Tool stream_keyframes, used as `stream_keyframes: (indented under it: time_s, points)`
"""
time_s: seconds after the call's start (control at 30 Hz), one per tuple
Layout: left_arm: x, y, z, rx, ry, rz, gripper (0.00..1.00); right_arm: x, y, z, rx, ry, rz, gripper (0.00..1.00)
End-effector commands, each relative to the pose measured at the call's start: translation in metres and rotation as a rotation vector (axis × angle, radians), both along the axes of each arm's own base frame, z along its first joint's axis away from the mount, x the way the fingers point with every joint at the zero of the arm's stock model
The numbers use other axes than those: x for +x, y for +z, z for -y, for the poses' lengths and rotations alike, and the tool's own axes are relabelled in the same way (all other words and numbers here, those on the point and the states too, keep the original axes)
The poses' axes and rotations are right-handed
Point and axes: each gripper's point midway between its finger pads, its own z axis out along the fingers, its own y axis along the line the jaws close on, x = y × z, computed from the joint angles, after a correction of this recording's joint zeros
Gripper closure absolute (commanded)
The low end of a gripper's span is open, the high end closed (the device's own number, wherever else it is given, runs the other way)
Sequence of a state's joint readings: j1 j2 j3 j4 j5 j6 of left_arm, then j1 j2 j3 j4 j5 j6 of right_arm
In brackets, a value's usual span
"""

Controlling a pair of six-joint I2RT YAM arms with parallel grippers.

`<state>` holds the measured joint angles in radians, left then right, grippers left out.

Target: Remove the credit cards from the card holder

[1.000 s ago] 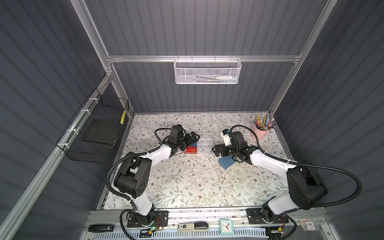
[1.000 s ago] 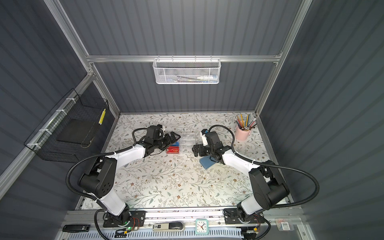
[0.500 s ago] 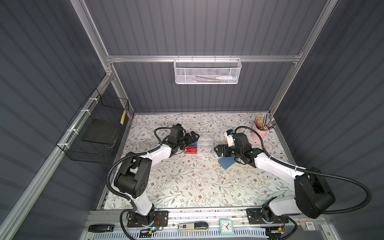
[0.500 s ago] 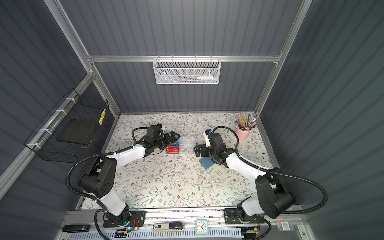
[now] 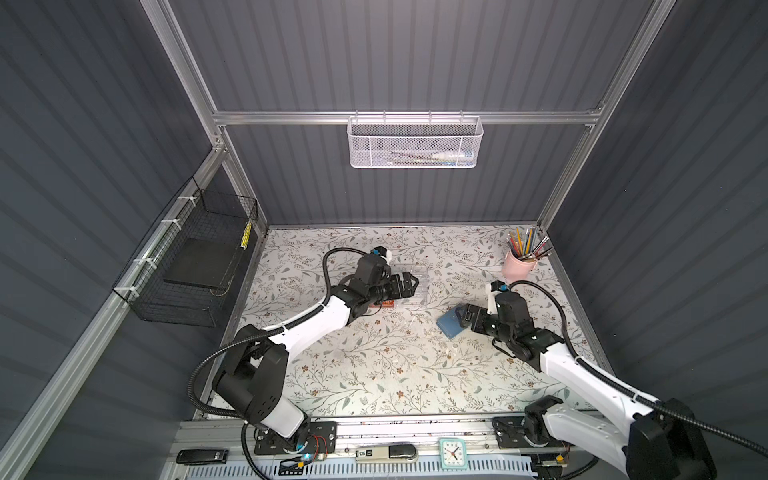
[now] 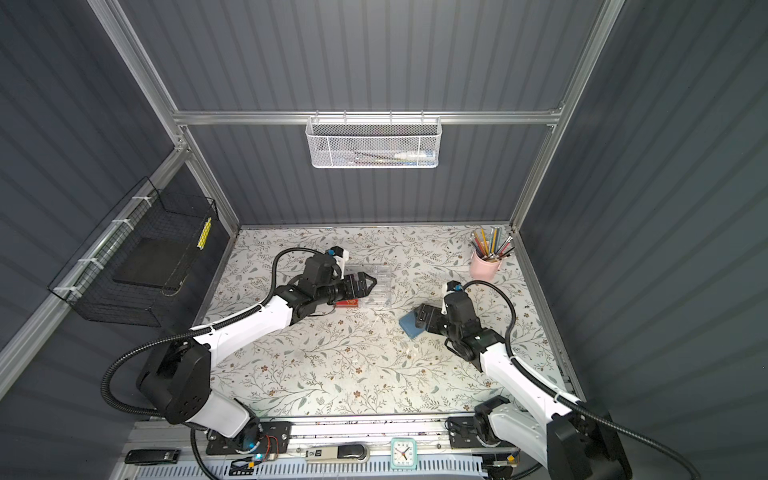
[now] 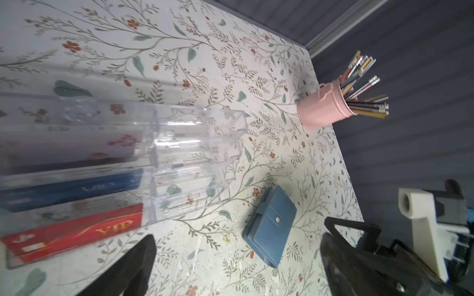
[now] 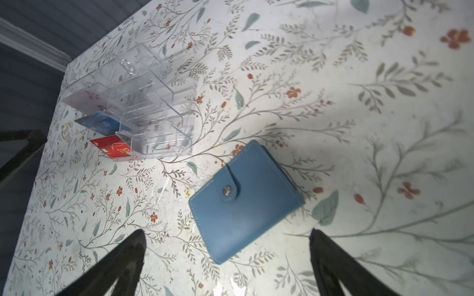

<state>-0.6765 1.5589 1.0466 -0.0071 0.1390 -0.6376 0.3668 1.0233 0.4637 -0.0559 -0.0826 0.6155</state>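
Card holder [image 8: 246,202] snapped shut on table [image 8: 359,128]; I see right gripper [image 8: 227,230] spread wide near it, left gripper [image 7: 238,228] spread wide, empty.

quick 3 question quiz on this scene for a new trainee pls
1. True or false: the card holder lies shut on the table with its snap fastened.
2. The right gripper is: A) shut on a pencil; B) open and empty, close to the card holder; C) lifting a red card.
3. Fill the gap: in the clear box the blue card lies between the pink-white card and the ___ VIP card.
Key: 1 true; 2 B; 3 red.
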Motion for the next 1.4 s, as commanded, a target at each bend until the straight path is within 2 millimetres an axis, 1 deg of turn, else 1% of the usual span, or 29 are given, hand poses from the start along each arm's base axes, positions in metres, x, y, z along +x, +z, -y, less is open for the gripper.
stream_keyframes:
  time_s: [0.0, 0.17, 0.23, 0.4, 0.47, 0.57, 0.67, 0.7, 0.77, 1.0, 1.2, 1.37]
  points:
    - [-0.013, -0.011, 0.019, 0.039, -0.057, -0.007, 0.0, -0.007, -0.009, 0.005, 0.107, -0.062, -0.041, 0.01]
    - [-0.028, -0.023, 0.053, -0.003, -0.113, -0.05, 0.0, -0.012, -0.024, 0.005, 0.219, -0.086, -0.071, 0.01]
    - [-0.031, -0.026, 0.063, -0.027, -0.126, -0.062, 0.0, -0.012, -0.03, 0.004, 0.239, -0.093, -0.085, 0.01]
    - [-0.029, -0.033, 0.083, -0.083, -0.142, -0.101, 0.0, -0.006, -0.037, -0.004, 0.295, -0.088, -0.105, 0.01]
    - [-0.026, -0.036, 0.091, -0.108, -0.147, -0.119, 0.0, -0.003, -0.043, -0.007, 0.312, -0.083, -0.127, 0.03]
    - [-0.022, -0.042, 0.101, -0.144, -0.143, -0.151, 0.0, 0.001, -0.045, -0.011, 0.335, -0.081, -0.139, 0.07]
    - [-0.02, -0.046, 0.113, -0.197, -0.146, -0.196, 0.0, 0.002, -0.051, -0.012, 0.354, -0.097, -0.146, 0.1]
    - [-0.02, -0.048, 0.115, -0.203, -0.146, -0.208, 0.0, 0.0, -0.05, -0.018, 0.381, -0.07, -0.155, 0.11]
    - [-0.018, -0.05, 0.119, -0.218, -0.137, -0.226, 0.0, 0.0, -0.051, -0.018, 0.396, -0.074, -0.154, 0.13]
    - [-0.013, -0.06, 0.127, -0.23, -0.12, -0.252, 0.0, 0.001, -0.064, -0.016, 0.398, -0.104, -0.169, 0.17]
    - [-0.014, -0.075, 0.136, -0.232, -0.114, -0.281, 0.0, 0.003, -0.074, -0.017, 0.415, -0.117, -0.182, 0.22]
    - [-0.013, -0.08, 0.141, -0.236, -0.112, -0.294, 0.0, 0.003, -0.079, -0.017, 0.425, -0.127, -0.185, 0.25]
